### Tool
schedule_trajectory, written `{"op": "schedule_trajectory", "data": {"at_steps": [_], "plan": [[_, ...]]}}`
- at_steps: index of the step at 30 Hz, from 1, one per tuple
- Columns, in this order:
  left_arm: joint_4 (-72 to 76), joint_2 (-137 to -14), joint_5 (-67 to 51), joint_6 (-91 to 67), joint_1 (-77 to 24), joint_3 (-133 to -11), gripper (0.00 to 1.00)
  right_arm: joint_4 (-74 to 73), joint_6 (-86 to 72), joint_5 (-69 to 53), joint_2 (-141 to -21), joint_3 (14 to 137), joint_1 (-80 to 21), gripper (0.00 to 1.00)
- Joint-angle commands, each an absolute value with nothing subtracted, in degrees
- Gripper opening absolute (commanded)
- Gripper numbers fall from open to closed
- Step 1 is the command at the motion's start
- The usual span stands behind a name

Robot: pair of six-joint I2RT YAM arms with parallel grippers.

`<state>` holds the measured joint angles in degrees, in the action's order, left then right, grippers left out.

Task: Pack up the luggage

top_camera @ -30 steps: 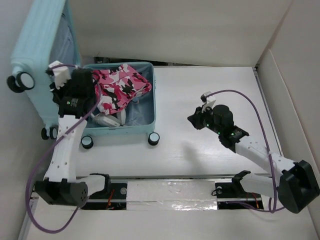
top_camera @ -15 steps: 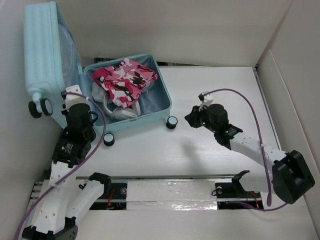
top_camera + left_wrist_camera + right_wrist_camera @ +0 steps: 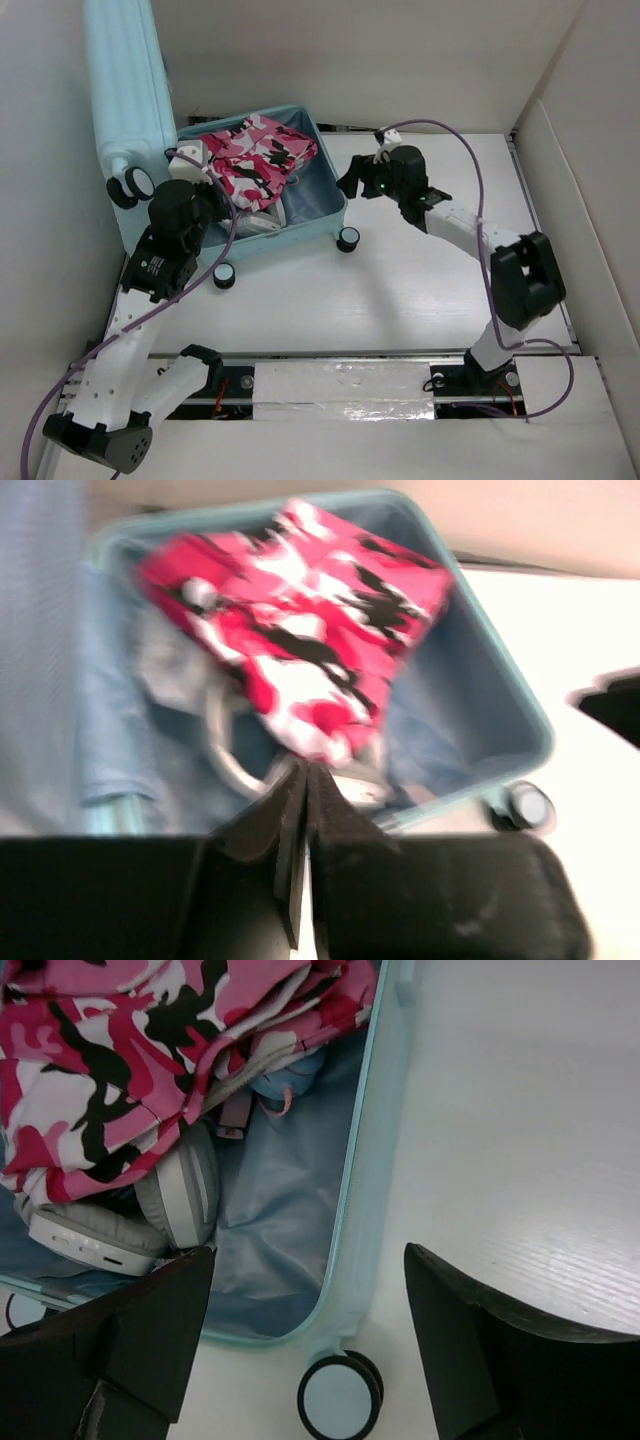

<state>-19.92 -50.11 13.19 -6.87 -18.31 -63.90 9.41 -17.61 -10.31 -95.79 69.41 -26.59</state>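
Luggage [image 3: 125,80] lies open at the table's [image 3: 420,290] far-left corner, lid standing upright along the left edge, base flat on the table. The base holds a pink camo garment [image 3: 255,155] and white headphones [image 3: 258,222] partly under it.

Left gripper [image 3: 205,190] is at the base's near-left rim. In the left wrist view (blurry) its fingers [image 3: 285,800] are pressed together with nothing seen between them, pointing at the garment [image 3: 300,610].

Right gripper [image 3: 350,180] hangs just beside the base's right rim. In the right wrist view its fingers [image 3: 150,1330] are spread wide and hold nothing, straddling the rim [image 3: 365,1190] above a caster wheel [image 3: 340,1400]. Headphones [image 3: 180,1200] sit against the lining.
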Motion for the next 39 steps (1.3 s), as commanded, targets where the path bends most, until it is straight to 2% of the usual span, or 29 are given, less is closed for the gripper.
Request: {"op": "schedule_trajectory", "data": {"at_steps": [1,5,6,8,9,10,15,21,22,23,26,31,35,37,39], "plan": [[-14.59,-51.15,5.28,-9.58,-18.46,-65.13,0.0,6.5,-16.96,-14.23,-103.24,72.32,-28.55,0.81],[-12.49,-52.21,0.36,-9.84,-18.46,-63.99,0.0,4.4,-16.44,-13.89,-109.66,76.8,-32.78,0.68],[-11.87,-52.12,0.26,-10.1,-18.46,-63.64,0.0,4.31,-16.44,-13.45,-110.38,76.82,-34.09,0.5],[-10.38,-52.03,-2.54,-10.11,-18.46,-61.88,0.0,5.44,-17.31,-13.62,-111.09,75.07,-34.97,0.27],[-10.02,-52.21,-3.24,-10.11,-18.46,-61.44,0.0,7.71,-17.92,-14.15,-110.92,73.93,-35.5,0.07],[-9.67,-52.99,-4.12,-9.93,-18.46,-60.74,0.0,9.04,-18.45,-14.59,-110.4,72.52,-36.55,0.0],[-5.54,-57.03,-10.72,-11.51,-19.41,-58.71,0.0,19.58,-24.16,-14.24,-103.3,59.54,-39.98,0.0],[-10.62,-52.04,11.65,-16.25,-23.38,-63.0,0.01,18.46,-24.61,-13.18,-98.35,58.09,-41.22,0.0],[-12.64,-50.73,14.82,-16.96,-23.38,-66.67,0.08,18.2,-24.44,-13.36,-97.74,58.62,-41.22,0.0],[-16.92,-50.19,20.68,-17.57,-23.38,-68.71,0.23,17.85,-23.82,-13.71,-97.65,58.97,-41.22,0.0],[-27.54,-48.08,32.46,-23.53,-23.38,-74.35,0.39,16.61,-22.77,-15.28,-97.47,59.59,-41.22,0.0],[-35.06,-38.96,49.98,-34.78,-23.38,-70.67,0.51,15.21,-20.83,-19.6,-99.05,60.99,-42.27,0.0],[-56.26,-37.27,64.74,-50.94,-23.38,-75.14,0.44,14.41,-19.51,-20.56,-99.49,61.52,-42.28,0.0],[-64.47,-36.39,67.31,-59.46,-23.38,-76.46,0.42,14.68,-19.34,-20.48,-99.14,61.18,-42.28,0.0],[-64.86,-34.64,68.9,-60.73,-21.11,-74.89,0.46,15.03,-18.99,-21.0,-98.97,61.0,-41.75,0.0]]}}
